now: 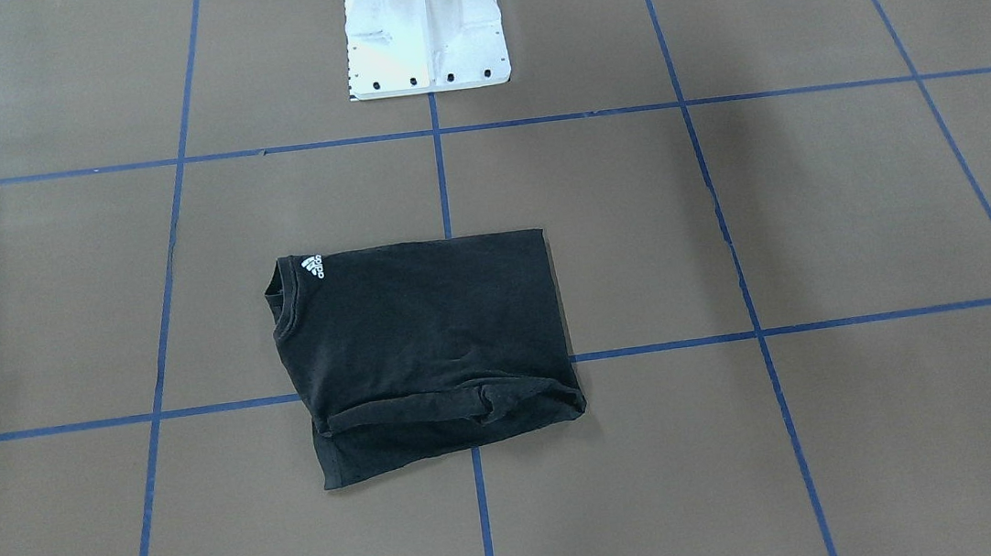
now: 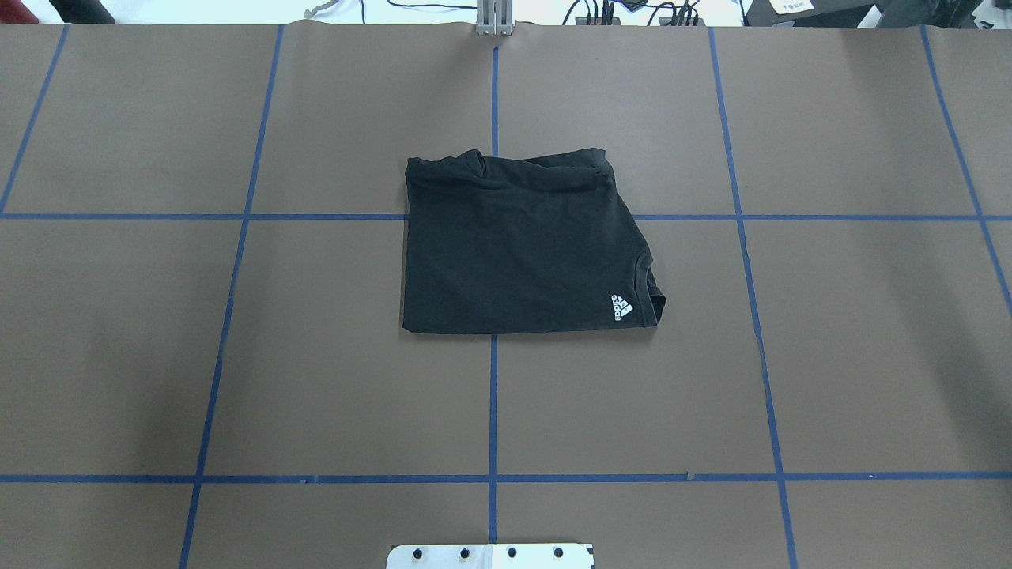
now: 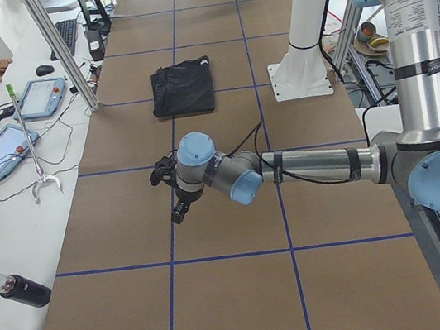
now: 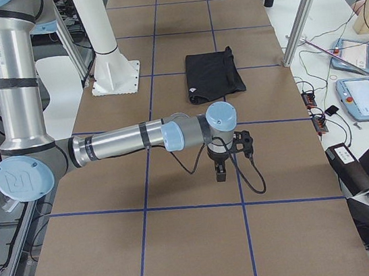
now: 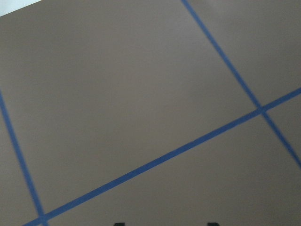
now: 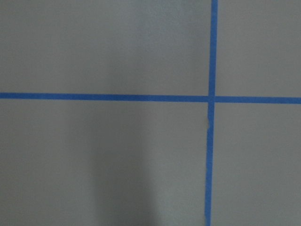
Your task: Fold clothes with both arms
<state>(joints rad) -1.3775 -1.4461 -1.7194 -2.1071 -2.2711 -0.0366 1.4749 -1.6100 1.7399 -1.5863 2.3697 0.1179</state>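
Brown table [image 2: 158, 356] taped in a blue grid. Left arm [image 3: 313, 169] and right arm [image 4: 117, 143] reach out low at opposite ends, well apart from the shirt [image 2: 514, 253], which lies folded at the centre. Left gripper [image 3: 178, 211] has its fingertips [image 5: 119, 223] spread, empty. The right gripper [image 4: 221, 172] is empty too, but I cannot tell whether it is open or closed.

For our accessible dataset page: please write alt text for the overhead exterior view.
A black T-shirt, folded into a rough rectangle, lies at the middle of a brown table crossed by blue tape lines. A white logo marks its near right corner, and a white base plate shows at the bottom edge.
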